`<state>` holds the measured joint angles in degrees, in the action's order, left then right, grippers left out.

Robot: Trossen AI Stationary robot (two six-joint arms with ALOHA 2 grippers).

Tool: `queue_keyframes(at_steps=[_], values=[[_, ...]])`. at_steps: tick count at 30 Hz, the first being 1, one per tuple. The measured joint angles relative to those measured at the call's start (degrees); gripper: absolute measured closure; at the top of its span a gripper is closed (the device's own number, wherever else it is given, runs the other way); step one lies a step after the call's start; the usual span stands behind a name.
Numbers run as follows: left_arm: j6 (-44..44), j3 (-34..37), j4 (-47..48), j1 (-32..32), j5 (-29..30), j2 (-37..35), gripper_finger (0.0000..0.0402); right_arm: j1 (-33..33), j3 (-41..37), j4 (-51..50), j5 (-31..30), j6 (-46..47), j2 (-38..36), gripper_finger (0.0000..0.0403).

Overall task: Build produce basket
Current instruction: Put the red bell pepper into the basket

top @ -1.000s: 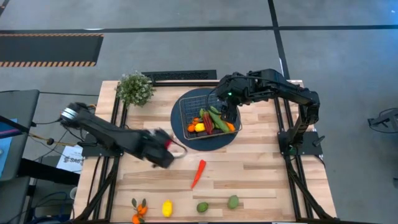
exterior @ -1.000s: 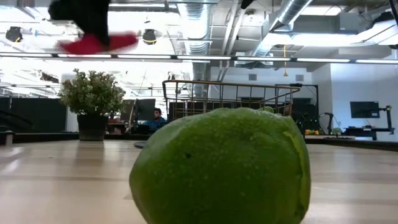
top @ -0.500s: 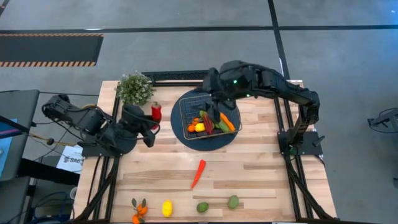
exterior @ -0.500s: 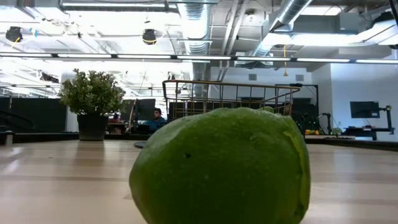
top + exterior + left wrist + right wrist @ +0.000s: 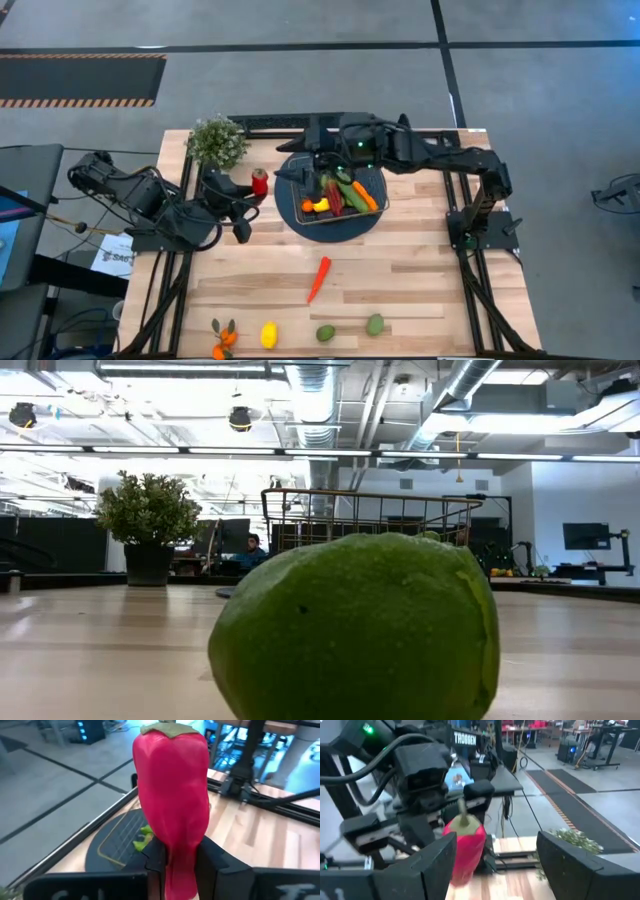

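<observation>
A red pepper [image 5: 260, 183] hangs in the air between the potted plant and the basket, with my left gripper [image 5: 251, 189] shut on it. In the left wrist view the red pepper [image 5: 172, 795] fills the picture, its green stem cap on top. My right gripper [image 5: 288, 172] reaches over the wire basket's [image 5: 300, 168] left rim, open and pointing at the pepper. The right wrist view has the pepper [image 5: 465, 847] just beyond my right gripper's [image 5: 495, 870] spread fingers. The basket holds several pieces of produce [image 5: 338, 192]. My left gripper pinches the red pepper's narrow lower end [image 5: 176, 862] between its two fingers [image 5: 154, 862]. The fingers come from the table's left, close to level. The pepper stands upright past the fingertips, stem cap up, lifted clear of the table.
The basket sits on a dark blue disc [image 5: 330, 226]. A long red chilli [image 5: 318, 278] lies mid-table. Tangerines [image 5: 222, 338], a lemon [image 5: 268, 334] and two green fruits [image 5: 325, 333] [image 5: 374, 324] line the near edge; one [image 5: 355, 625] fills the low view. A potted plant [image 5: 217, 142] stands far left.
My left gripper has risen from mid-table and carried the red pepper toward the far left, turning as it went until the pepper stands upright beside the basket. My right gripper has swung up from pointing down into the basket and reached left toward the pepper.
</observation>
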<state>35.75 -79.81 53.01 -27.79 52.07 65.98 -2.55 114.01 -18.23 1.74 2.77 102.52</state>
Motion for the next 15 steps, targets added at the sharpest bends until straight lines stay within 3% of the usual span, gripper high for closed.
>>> queue_keyframes(at_steps=[8, 15], values=[[-2.1, 0.0, -1.5, 0.0, -1.9, 0.0, 0.0349, 2.6, -4.7, 11.4, 0.0, 3.1, -0.2, 0.0112], [-2.0, 0.0, -2.2, 0.0, -2.3, 0.0, 0.0353, 4.9, -5.6, 14.2, -1.0, 2.8, -0.1, 0.0112]])
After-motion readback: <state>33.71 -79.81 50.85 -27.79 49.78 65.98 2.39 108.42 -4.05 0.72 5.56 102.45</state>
